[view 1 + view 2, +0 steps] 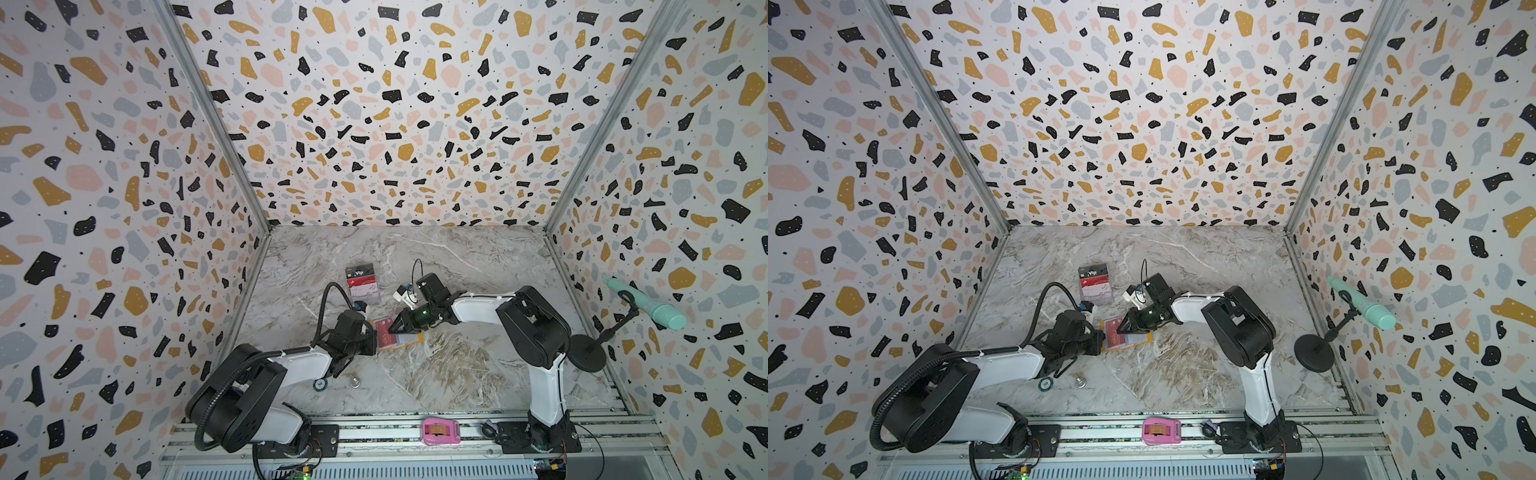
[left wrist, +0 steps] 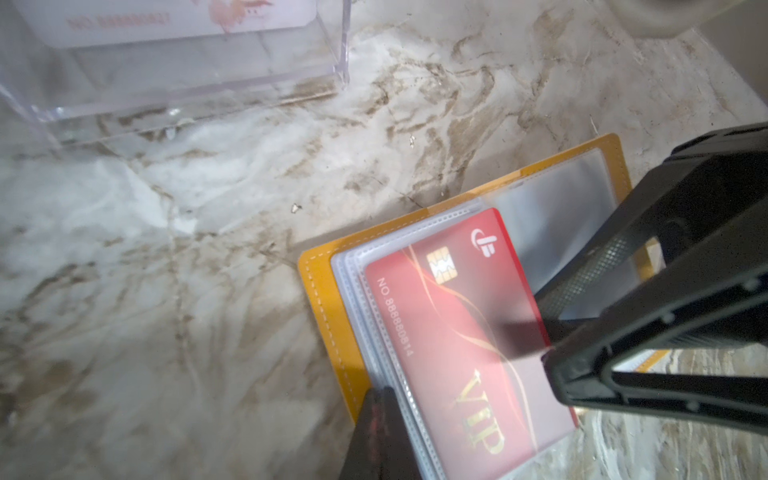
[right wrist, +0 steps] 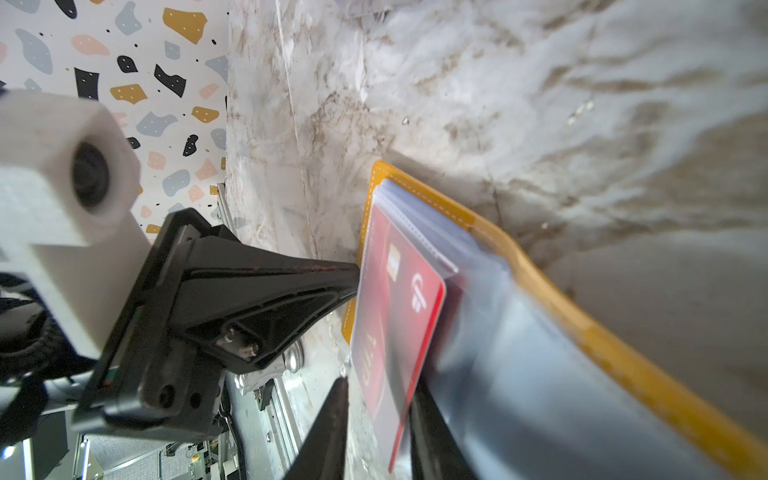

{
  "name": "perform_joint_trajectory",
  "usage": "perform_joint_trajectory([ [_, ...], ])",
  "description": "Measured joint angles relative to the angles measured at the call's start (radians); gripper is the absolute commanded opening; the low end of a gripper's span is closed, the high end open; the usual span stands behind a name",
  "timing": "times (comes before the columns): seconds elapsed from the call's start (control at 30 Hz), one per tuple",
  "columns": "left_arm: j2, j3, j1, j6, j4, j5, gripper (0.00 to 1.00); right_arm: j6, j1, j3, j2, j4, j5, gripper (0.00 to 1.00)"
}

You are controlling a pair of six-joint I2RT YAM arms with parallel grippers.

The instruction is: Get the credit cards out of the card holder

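Note:
The mustard-yellow card holder lies open on the marble table, its clear sleeves up. A red VIP credit card sticks partway out of the top sleeve. My left gripper is shut, its tip pressing on the sleeves' edge on the holder's left side. My right gripper comes in from the right, its jaws a little apart on either side of the red card's free edge. One finger is behind the card; the other stands off its face.
A clear acrylic stand holding several cards stands just behind the holder. A blue disc and a metal stud lie near the left arm. A pink tape dispenser sits on the front rail, and a teal microphone on a stand at the right wall.

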Motion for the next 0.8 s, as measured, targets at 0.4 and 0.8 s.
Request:
perform_joint_trajectory([
  [0.4, 0.010, 0.000, 0.000, 0.000, 0.016, 0.006, 0.00, -0.031, -0.011, 0.000, 0.000, -0.018, -0.019, 0.19],
  [0.8, 0.011, 0.001, 0.000, 0.000, 0.016, 0.007, 0.00, 0.007, -0.005, 0.000, 0.008, 0.043, -0.090, 0.18],
])
